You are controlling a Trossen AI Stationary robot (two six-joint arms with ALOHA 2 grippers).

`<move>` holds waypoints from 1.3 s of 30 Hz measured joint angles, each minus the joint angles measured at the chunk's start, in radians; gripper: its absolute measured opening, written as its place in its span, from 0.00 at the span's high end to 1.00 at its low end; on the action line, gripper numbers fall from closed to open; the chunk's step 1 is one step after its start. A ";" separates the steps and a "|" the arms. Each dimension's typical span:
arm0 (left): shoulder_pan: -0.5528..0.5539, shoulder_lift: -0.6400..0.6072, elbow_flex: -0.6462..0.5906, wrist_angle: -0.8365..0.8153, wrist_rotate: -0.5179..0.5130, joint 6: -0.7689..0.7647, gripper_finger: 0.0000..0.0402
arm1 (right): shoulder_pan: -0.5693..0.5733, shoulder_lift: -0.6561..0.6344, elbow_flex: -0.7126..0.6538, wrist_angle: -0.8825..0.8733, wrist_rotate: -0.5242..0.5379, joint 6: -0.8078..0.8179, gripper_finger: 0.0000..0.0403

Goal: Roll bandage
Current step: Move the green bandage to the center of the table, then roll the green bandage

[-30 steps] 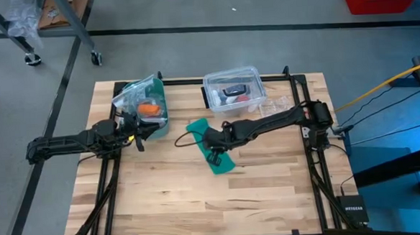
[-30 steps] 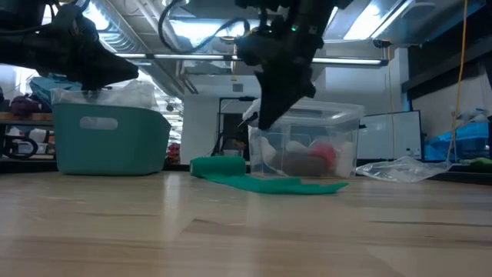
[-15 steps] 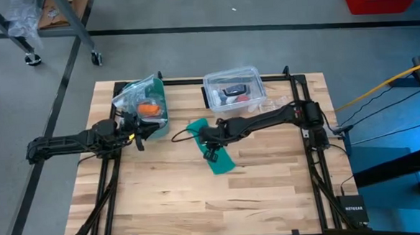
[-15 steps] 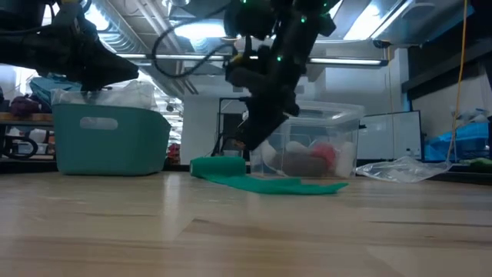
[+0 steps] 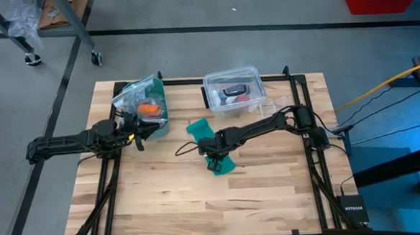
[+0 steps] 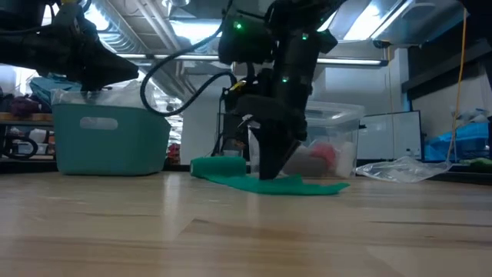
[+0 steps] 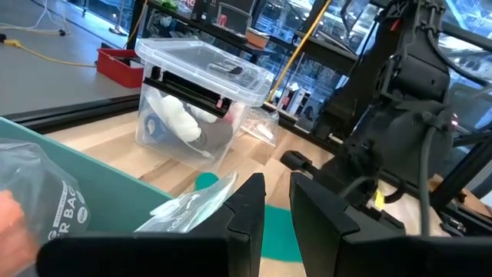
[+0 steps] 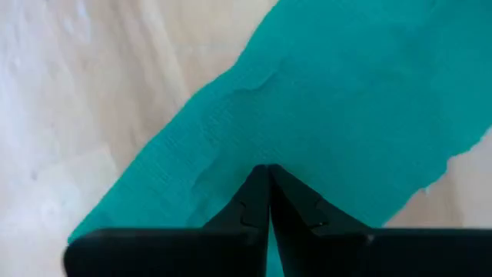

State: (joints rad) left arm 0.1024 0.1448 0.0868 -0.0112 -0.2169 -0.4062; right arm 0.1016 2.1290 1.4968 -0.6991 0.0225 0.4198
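Bright ceiling lights (image 6: 192,31) glared behind the backlit, near-black arms in the low view; overhead lighting stayed even, shadows faint and soft.

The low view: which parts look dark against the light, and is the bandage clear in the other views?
Low view: bright ceiling lights behind turn the right gripper into a dark silhouette over the bandage, which keeps its teal colour. Right wrist view: the bandage crosses the picture, evenly lit, its weave soft. High view: even light, the bandage small and partly hidden under the arm.
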 joint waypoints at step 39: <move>0.000 0.000 0.000 -0.001 0.000 -0.040 0.86 | 0.122 -0.051 0.330 -0.237 0.157 -0.059 0.96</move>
State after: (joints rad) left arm 0.1024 0.1447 0.0868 -0.0123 -0.2165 -0.4464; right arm 0.2234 2.0775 1.8268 -0.9363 0.1792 0.3611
